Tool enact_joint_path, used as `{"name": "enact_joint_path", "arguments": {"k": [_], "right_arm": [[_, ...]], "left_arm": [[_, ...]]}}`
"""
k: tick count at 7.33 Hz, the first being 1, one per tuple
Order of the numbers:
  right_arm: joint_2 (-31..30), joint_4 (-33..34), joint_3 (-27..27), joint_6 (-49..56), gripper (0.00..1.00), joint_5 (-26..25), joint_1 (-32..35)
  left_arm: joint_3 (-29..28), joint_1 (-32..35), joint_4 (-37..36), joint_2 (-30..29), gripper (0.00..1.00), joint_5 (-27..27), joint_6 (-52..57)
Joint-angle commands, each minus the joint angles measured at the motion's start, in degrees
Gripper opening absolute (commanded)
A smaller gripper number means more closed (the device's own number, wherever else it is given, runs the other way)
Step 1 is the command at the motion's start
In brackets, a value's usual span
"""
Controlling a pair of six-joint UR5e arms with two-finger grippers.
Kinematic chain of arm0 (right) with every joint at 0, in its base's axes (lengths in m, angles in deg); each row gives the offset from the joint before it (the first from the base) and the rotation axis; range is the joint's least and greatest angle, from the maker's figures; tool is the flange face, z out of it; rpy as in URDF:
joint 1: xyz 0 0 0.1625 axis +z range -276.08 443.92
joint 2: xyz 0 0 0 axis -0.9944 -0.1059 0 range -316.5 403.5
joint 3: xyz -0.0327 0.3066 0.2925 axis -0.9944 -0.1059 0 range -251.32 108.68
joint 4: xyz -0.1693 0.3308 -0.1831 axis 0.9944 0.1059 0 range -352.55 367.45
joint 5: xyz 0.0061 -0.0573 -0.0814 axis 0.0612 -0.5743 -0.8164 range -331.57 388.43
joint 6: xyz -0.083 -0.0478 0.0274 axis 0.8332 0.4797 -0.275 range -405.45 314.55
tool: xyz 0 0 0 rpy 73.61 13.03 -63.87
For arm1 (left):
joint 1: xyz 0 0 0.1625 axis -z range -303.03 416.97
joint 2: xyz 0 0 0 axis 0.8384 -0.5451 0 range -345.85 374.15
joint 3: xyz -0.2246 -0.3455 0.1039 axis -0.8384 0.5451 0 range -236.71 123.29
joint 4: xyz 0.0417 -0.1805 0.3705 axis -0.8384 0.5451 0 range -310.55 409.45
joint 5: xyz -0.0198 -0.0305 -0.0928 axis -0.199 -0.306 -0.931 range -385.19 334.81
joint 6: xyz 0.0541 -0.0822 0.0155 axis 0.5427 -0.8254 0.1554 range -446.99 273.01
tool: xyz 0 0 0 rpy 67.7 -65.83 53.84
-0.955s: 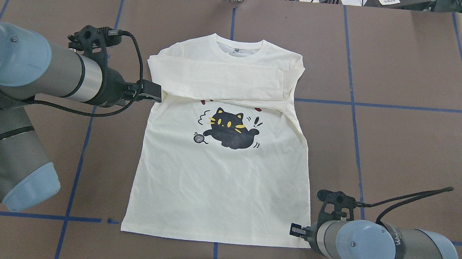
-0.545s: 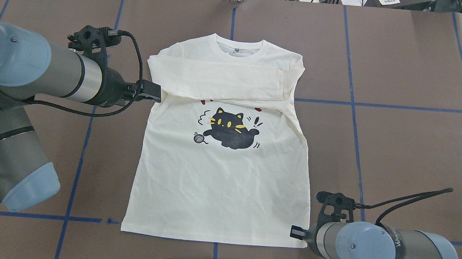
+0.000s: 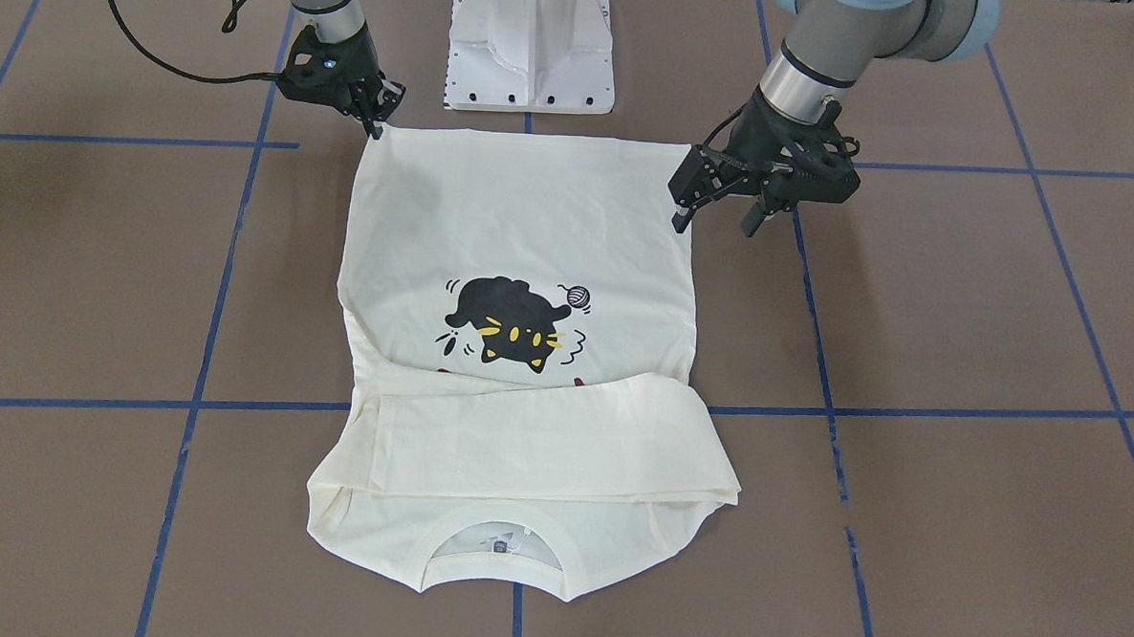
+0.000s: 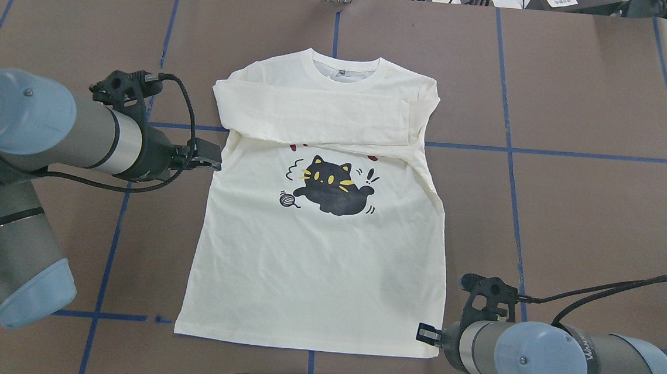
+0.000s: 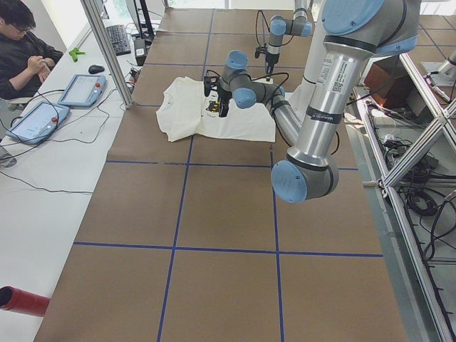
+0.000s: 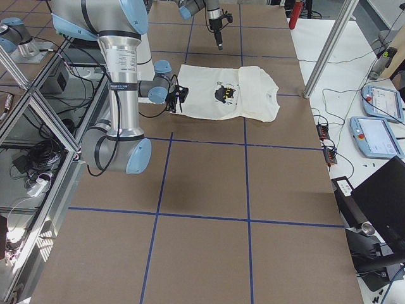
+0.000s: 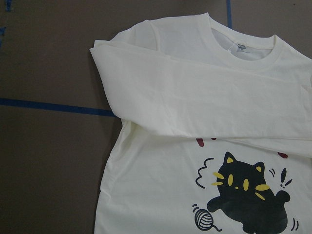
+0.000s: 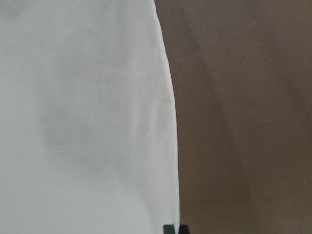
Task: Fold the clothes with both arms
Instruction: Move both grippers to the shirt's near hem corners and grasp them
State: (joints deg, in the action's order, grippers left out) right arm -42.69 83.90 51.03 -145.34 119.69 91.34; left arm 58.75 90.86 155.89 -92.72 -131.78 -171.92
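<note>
Currently, on the near-left side, the left arm (image 4: 79,128) reaches in toward the shirt's side seam. The left claw (image 3: 715,218) stands wide open and holds nothing. One finger hangs above the cloth edge below the armpit and the other is over bare tabletop (image 4: 572,215). My read is that it is lining up for an edge grip, not yet taken.

Centre: the shirt (image 4: 316,268) lies flat and face-up in the middle of the tabletop, with its collar (image 4: 344,73) away from the robot. The sleeves (image 4: 315,115) are laid across the chest, covering most of the red lettering. The cat print (image 4: 330,187) shows just below them. With the sleeves in, the body fold is likely what remains, which would explain one claw at each side of the garment.

Right: the right arm (image 4: 538,360) lies low along the hem (image 4: 299,340). The right claw (image 3: 376,123) has its tips at the hem's corner, and its fingers look close together. Cloth is pinched between them. The corner is slightly raised, and the right wrist-mounted view shows only the shirt edge and a sliver of black fingertip.

Risk noted: a one-sided lift would skew the sleeves.
</note>
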Motion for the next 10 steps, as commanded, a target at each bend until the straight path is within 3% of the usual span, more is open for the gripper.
{"name": "enact_joint_path", "arguments": {"k": [1, 4, 6, 10], "right_arm": [[-1.3, -0.2, 2.6, -0.6, 0.0, -0.2, 0.2], [-1.1, -0.7, 2.9, -0.5, 0.0, 0.2, 0.6], [-0.7, -0.8, 2.8, -0.4, 0.0, 0.4, 0.9], [-0.6, -0.8, 2.8, -0.4, 0.0, 0.5, 1.1]], "left_arm": [[0.6, -11.5, 0.5, 3.2, 0.94, 7.3, -12.9], [0.8, -23.4, 0.2, 8.2, 0.94, 12.9, -23.8], [0.7, -26.0, -0.1, 8.8, 0.9, 13.9, -25.2], [3.2, -26.0, -7.3, 8.3, 0.83, 13.9, -25.3]]}}
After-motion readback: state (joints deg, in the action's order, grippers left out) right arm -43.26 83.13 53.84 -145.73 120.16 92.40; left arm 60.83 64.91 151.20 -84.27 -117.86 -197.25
